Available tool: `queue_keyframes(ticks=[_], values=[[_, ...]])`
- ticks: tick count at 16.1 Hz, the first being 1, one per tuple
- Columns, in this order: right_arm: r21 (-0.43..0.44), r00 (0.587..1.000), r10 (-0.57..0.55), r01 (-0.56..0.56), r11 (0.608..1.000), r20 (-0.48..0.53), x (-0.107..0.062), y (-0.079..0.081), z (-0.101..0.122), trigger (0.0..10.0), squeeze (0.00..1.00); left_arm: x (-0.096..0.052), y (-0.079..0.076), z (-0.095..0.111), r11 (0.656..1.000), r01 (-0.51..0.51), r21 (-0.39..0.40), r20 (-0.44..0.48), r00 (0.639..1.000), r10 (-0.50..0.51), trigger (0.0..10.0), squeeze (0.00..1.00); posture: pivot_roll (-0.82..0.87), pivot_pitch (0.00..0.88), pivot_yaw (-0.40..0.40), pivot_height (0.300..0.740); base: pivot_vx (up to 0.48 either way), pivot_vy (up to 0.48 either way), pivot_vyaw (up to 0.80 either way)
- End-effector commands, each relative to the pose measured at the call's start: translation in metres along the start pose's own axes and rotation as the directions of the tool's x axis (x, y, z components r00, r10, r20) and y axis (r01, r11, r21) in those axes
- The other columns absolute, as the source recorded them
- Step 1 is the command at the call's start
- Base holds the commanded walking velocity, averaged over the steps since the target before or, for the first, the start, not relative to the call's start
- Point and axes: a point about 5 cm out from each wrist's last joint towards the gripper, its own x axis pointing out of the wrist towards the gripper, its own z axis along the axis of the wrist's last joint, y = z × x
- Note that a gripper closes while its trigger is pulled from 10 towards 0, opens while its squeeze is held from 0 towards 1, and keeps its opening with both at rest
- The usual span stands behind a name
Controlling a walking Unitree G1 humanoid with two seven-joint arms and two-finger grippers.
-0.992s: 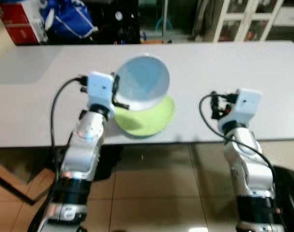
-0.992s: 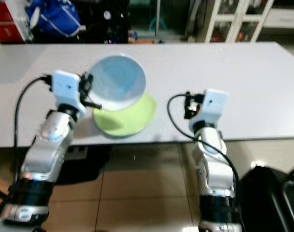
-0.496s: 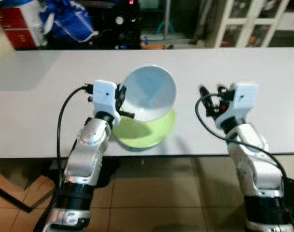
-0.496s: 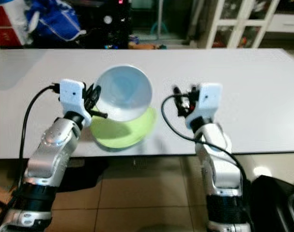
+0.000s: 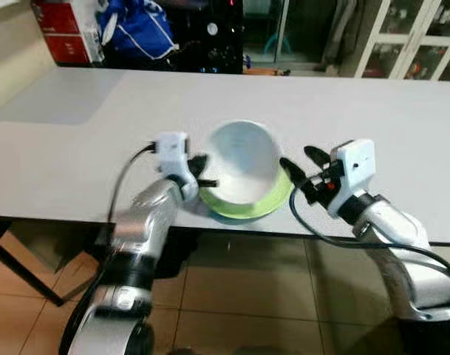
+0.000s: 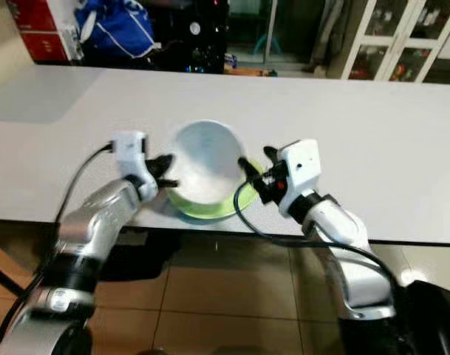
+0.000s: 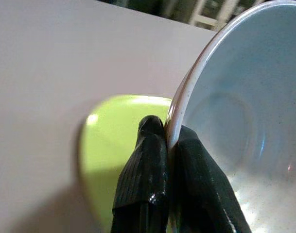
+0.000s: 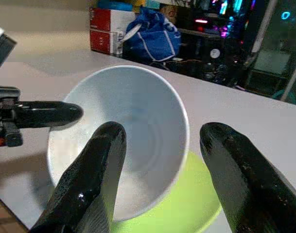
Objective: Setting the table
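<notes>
Though tilted, bowl (image 5: 243,161) over plate (image 5: 273,205)

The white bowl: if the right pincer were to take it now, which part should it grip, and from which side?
Probably the free rim of the white bowl on the robot's right. The bowl is tilted over the green plate, and the left pincer is shut on the opposite rim. The right pincer is open, level with that edge; one finger inside and one outside suits the thin wall.

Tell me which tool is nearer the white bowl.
Left. The left tool is shut on the white bowl's rim, holding it tilted above the green plate; the right tool is open beside the bowl, apart.
</notes>
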Motion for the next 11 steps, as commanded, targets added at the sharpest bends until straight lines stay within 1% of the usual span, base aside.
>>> queue_keyframes(ticks=[1,2,3,5,6,7,8,11], values=[[-0.053,0.995,0.073,-0.076,0.996,-0.069,-0.004,0.005,-0.002,10.0,0.0,0.01,-0.004,0.012,0.998,0.03,-0.046,-0.007,1.0,-0.03,10.0,0.0,0.0,0.0,0.023,0.74,0.0,0.0,0.0],[-0.08,0.988,0.095,-0.105,0.991,-0.118,-0.006,0.006,-0.007,10.0,0.0,0.014,-0.004,0.014,0.997,0.03,-0.065,-0.031,0.999,-0.032,10.0,0.0,0.0,0.0,0.023,0.74,0.0,0.0,0.0],[-0.08,0.988,0.095,-0.105,0.991,-0.118,-0.006,0.006,-0.007,10.0,0.0,0.014,-0.004,0.014,0.997,0.03,-0.065,-0.031,0.999,-0.032,10.0,0.0,0.0,0.0,0.023,0.74,0.0,0.0,0.0],[-0.107,0.976,0.103,-0.125,0.986,-0.192,-0.009,0.007,-0.015,10.0,0.0,0.021,-0.004,0.016,0.999,0.021,-0.041,-0.058,0.998,-0.023,10.0,0.0,0.0,0.0,0.023,0.74,0.0,0.0,0.0],[-0.094,0.969,0.094,-0.118,0.988,-0.229,-0.011,0.009,-0.02,10.0,0.0,0.028,-0.001,0.019,1.0,-0.024,0.02,-0.092,0.995,0.026,10.0,0.0,0.0,0.0,0.028,0.74,0.0,0.0,0.0],[-0.083,0.964,0.092,-0.116,0.99,-0.25,-0.012,0.012,-0.023,10.0,0.0,0.032,0.001,0.019,0.999,-0.045,0.029,-0.116,0.992,0.048,10.0,0.0,0.0,0.0,0.029,0.74,0.0,0.0,0.0],[-0.074,0.961,0.095,-0.118,0.99,-0.258,-0.012,0.015,-0.025,10.0,0.0,0.034,0.002,0.018,0.999,-0.053,0.014,-0.13,0.99,0.054,10.0,0.0,0.0,0.0,0.031,0.74,0.0,0.0,0.0],[-0.068,0.955,0.099,-0.123,0.99,-0.278,-0.013,0.02,-0.027,10.0,0.0,0.036,0.008,0.011,0.995,-0.102,0.008,-0.163,0.981,0.102,10.0,0.0,-0.01,0.0,0.038,0.74,0.0,0.0,0.0]])
